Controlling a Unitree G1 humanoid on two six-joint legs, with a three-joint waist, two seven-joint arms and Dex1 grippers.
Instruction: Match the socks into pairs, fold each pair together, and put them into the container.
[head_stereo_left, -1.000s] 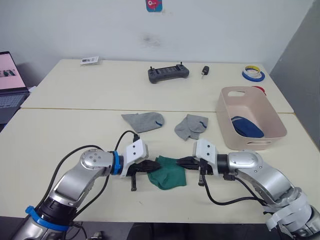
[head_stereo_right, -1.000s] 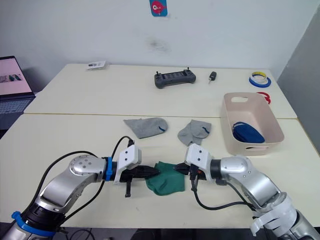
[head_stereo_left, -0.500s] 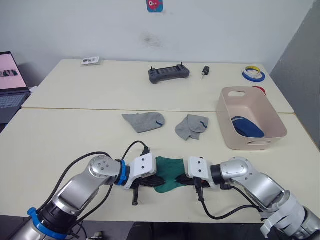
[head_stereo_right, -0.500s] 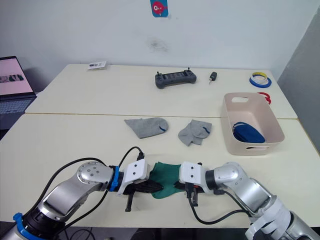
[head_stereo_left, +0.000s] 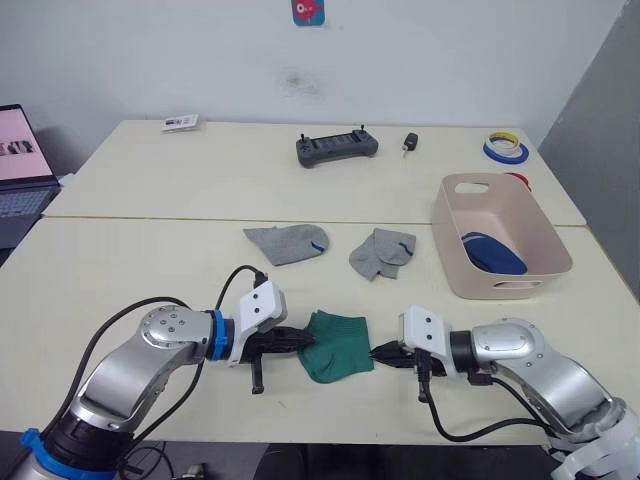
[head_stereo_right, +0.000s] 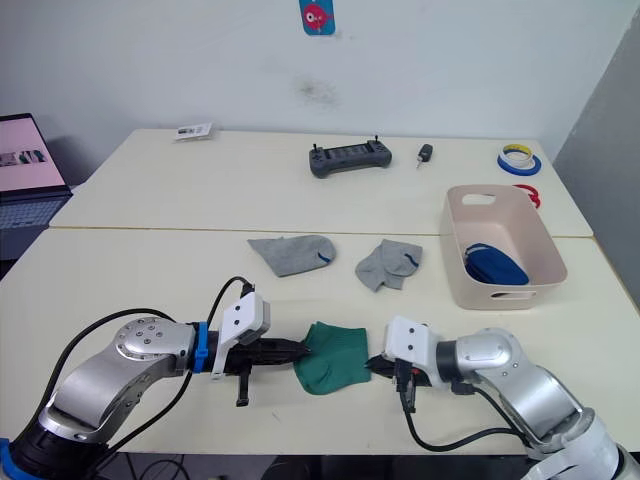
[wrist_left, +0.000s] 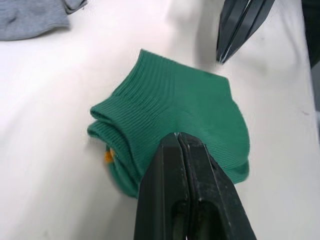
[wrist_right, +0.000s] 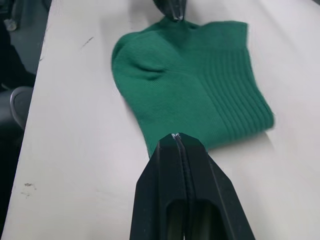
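Here the green pair (head_stereo_left: 336, 345) lies folded on the near table (head_stereo_left: 120, 270), between the two grippers, so either arm could lift it toward the tub. It is a compact bundle, ribbed cuffs stacked in layers, with a small orange speck showing at one folded edge in the left wrist view.

The left gripper (head_stereo_left: 297, 342) has its fingers pressed together at the bundle's left edge; whether cloth is pinched between them I cannot tell. The right gripper (head_stereo_left: 385, 351) is closed too, its tips just beside the right edge and seemingly holding nothing.

Farther back, two grey socks (head_stereo_left: 287, 242) (head_stereo_left: 381, 252) lie flat and apart, not yet paired. The tub (head_stereo_left: 545, 258) stands to the right with a blue bundle (head_stereo_left: 492, 253) already inside, so green likely goes in next.
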